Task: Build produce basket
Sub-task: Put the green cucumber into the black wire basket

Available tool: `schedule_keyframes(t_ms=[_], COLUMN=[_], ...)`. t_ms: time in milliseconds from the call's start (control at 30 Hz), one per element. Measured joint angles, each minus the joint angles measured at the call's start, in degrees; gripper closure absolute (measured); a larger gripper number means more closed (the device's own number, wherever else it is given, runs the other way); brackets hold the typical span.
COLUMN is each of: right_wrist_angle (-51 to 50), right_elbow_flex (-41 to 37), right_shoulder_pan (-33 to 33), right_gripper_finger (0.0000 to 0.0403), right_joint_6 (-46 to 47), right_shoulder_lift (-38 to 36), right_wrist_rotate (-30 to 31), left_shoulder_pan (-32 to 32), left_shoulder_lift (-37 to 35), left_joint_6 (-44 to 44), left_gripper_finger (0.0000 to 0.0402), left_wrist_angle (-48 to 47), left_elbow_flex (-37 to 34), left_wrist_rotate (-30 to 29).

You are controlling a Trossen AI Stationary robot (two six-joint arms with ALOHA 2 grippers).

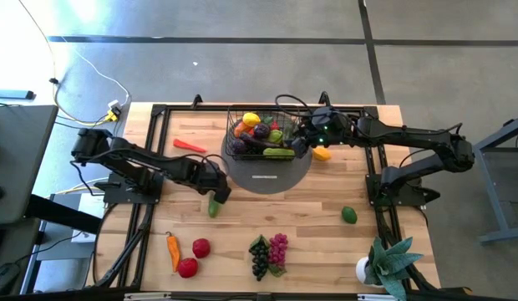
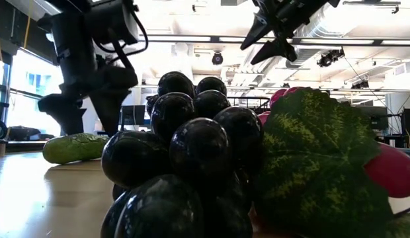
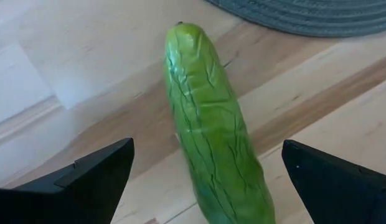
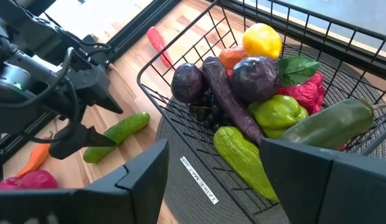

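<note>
Wooden surface (image 1: 326, 209) carries the basket (image 1: 234, 138) near its far edge, on a grey disc (image 1: 267, 177). Left pincer (image 1: 217, 197) stands wide open, straddling a cucumber (image 1: 214, 206) mid-surface. Right pincer (image 1: 302, 144) hangs half open and empty over the basket's produce (image 1: 261, 132).

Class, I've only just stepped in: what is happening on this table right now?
A two-armed robot is filling a black wire basket with toy produce. The left tool is open, its fingers on either side of a green cucumber lying on the wooden table, not yet gripping it. The right tool hovers at the basket's edge, holding nothing visible. Grapes, tomatoes and a lime remain outside.
</note>
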Motion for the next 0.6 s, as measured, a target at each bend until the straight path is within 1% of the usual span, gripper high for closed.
schedule_keyframes(t_ms=[133,267,433,600], right_wrist_angle=[-1.05,-2.24,-3.05,-3.07], right_elbow_flex=[-0.02,-0.04,-0.04,-0.04], right_shoulder_pan=[0.00,0.00,0.00,0.00], right_gripper_finger=[0.0169,0.0169,0.0169,0.0169], right_joint_6=[0.01,0.12,0.15,0.17], right_shoulder_lift=[0.00,0.00,0.00,0.00], right_wrist_rotate=[0.00,0.00,0.00,0.00], left_shoulder_pan=[0.00,0.00,-0.15,-0.22], left_shoulder_lift=[2.51,4.47,4.85,4.50], left_joint_6=[-0.01,0.02,0.94,4.28], left_gripper_finger=[0.0013,0.0047,0.0114,0.0200], left_wrist_angle=[0.93,0.77,0.32,1.08], left_elbow_flex=[0.01,0.04,0.15,0.70], left_wrist_rotate=[1.52,2.23,2.41,3.83])
